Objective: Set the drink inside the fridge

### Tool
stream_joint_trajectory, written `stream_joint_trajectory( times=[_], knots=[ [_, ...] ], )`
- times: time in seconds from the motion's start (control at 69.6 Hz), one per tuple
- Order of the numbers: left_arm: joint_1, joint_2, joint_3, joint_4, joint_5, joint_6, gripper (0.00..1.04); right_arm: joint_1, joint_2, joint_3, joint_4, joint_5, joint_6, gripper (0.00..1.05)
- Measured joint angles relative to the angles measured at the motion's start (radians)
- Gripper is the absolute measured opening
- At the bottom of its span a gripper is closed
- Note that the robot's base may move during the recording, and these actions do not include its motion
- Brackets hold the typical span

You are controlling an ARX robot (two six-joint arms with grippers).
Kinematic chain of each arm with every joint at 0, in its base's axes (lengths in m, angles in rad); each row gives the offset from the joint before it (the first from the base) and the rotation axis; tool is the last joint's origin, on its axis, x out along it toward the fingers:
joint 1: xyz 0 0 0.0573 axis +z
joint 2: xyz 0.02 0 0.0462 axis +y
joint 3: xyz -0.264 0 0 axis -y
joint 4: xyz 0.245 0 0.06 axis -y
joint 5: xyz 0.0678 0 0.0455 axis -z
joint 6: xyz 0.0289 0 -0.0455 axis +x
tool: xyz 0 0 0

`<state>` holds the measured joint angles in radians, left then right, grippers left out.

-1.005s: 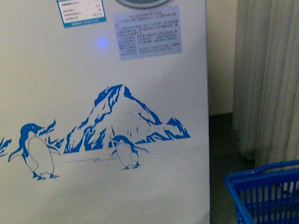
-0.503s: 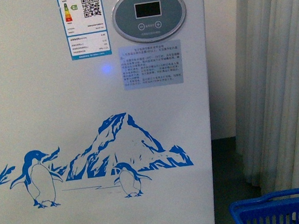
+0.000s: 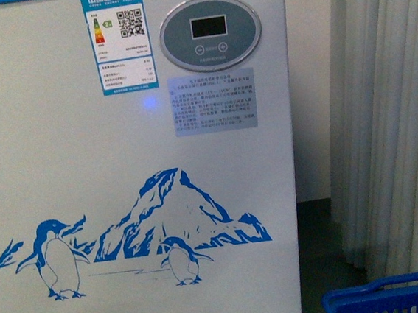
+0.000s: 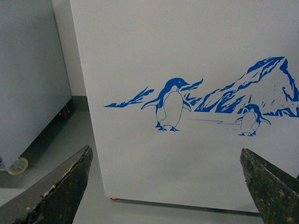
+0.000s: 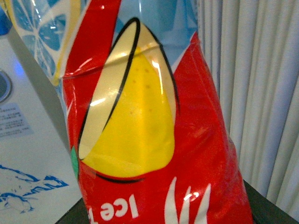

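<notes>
The fridge [image 3: 136, 171] fills the front view: a white front with blue penguins, a mountain graphic and an oval grey display [image 3: 210, 32]. Its blue top edge just shows. It also shows in the left wrist view [image 4: 187, 70], where my left gripper [image 4: 168, 186] is open and empty, its two dark fingers wide apart before the fridge's lower front. My right gripper is shut on the drink [image 5: 149, 140], whose glossy red, yellow and light-blue label fills the right wrist view and hides the jaws. The fridge's front [image 5: 28, 140] shows beside the drink.
A blue shopping basket [image 3: 393, 298] stands on the floor beside the fridge, below pale curtains [image 3: 390, 109]. A plain grey-white cabinet on castors [image 4: 28, 84] stands on the fridge's other side, with grey floor [image 4: 60, 144] between them.
The front view has risen: the fridge's graphic and display have slid down the picture, the energy label has come into view, and the basket has dropped towards the bottom edge.
</notes>
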<state>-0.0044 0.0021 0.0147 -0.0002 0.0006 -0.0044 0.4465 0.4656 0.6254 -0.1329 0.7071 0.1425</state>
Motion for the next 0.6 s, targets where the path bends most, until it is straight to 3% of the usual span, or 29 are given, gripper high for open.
stream_joint_trajectory(
  times=[0.603],
  knots=[
    [0.000, 0.000, 0.000, 0.000, -0.001, 0.000, 0.97, 0.000, -0.002, 0.000, 0.000, 0.004, 0.000, 0.42]
  ],
)
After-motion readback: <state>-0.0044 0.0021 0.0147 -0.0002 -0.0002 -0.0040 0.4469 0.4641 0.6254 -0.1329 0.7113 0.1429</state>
